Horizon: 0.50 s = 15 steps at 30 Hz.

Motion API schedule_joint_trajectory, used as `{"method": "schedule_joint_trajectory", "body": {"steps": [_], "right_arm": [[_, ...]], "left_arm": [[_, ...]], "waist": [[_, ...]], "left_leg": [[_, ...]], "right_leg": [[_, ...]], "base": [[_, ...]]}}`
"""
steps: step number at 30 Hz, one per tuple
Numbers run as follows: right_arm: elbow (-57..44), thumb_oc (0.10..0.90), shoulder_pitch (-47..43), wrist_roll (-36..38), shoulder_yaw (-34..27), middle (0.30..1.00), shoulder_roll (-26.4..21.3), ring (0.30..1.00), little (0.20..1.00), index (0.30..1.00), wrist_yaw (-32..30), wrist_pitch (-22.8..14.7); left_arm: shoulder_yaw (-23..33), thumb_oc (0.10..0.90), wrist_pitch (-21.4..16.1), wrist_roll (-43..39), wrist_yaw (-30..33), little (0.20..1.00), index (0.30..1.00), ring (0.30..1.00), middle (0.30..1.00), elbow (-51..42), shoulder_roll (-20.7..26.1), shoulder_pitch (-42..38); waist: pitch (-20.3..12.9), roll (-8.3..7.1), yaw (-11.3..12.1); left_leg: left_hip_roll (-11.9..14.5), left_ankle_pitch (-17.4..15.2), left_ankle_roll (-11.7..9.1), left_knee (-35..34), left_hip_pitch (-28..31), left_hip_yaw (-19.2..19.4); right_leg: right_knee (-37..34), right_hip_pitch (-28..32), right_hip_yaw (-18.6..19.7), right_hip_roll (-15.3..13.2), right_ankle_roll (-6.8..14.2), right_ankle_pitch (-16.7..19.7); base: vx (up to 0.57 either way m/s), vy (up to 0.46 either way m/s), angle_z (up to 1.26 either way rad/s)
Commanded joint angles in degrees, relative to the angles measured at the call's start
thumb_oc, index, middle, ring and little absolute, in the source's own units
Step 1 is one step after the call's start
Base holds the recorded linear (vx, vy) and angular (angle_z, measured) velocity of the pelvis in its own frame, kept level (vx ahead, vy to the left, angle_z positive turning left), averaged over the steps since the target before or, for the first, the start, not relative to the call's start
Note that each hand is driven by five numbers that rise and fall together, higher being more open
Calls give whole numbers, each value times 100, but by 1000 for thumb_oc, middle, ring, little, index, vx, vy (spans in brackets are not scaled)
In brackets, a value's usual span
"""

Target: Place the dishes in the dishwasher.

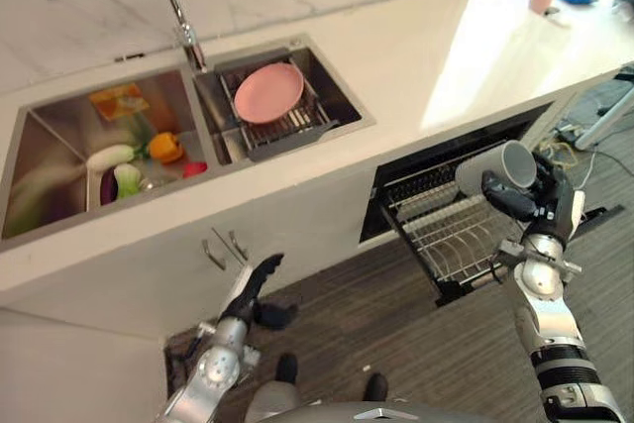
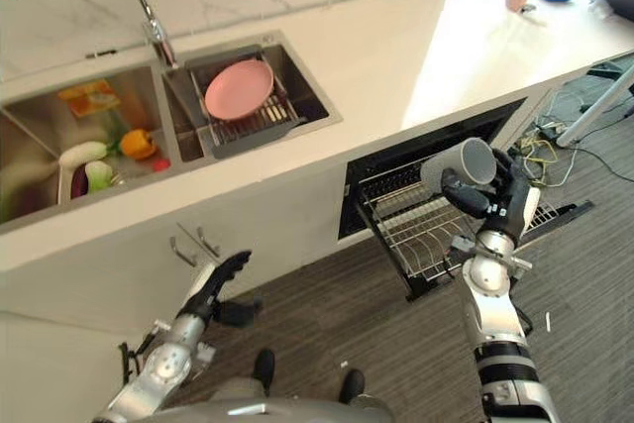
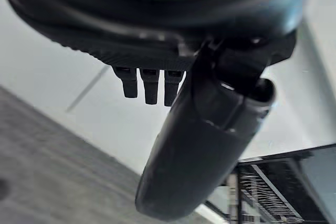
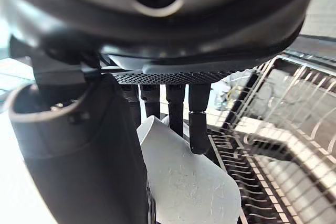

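Low by the cabinet front, the left hand (image 1: 256, 289) hangs with fingers straight and spread, holding nothing. The right hand (image 1: 538, 203) has its fingers and thumb wrapped round a grey cup (image 1: 497, 167), held on its side above the pulled-out dishwasher rack (image 1: 451, 235). 1 pink plate (image 1: 268, 92) rests on the sink's drying rack (image 1: 285, 123), well apart.

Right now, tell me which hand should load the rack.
Right. The right hand already grips the grey cup above the pulled-out dishwasher rack; the left hand hangs open, low by the cabinet doors.
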Motion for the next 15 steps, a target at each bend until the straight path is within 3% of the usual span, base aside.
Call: {"method": "schedule_joint_trajectory", "body": {"steps": [1,8,15], "right_arm": [[-45,400,-765,-382,-346,300,-565,300,300,300,-43,-331],[1444,400,-1266,-670,-39,300,-1236,300,300,300,68,-32],[3344,400,-2162,-147,244,300,-1634,300,300,300,303,167]], "left_arm": [[176,800,-407,69,30,900,900,900,900,-410,225,-335],[429,800,-453,47,123,900,900,900,900,-34,339,-62],[450,800,-437,-101,246,900,900,900,900,114,315,-123]], "waist": [[29,-144,144],[270,-139,369],[440,-83,530]], "left_leg": [[-15,-195,27,25,18,225],[-62,-111,17,48,-296,85],[-108,-27,-9,60,-581,-53]], "right_leg": [[91,305,303,-252,538,-441],[88,96,201,-280,542,-430],[81,-119,114,-291,541,-402]], "base": [[-3,-4,21],[-4,4,15],[-2,0,9]]}}
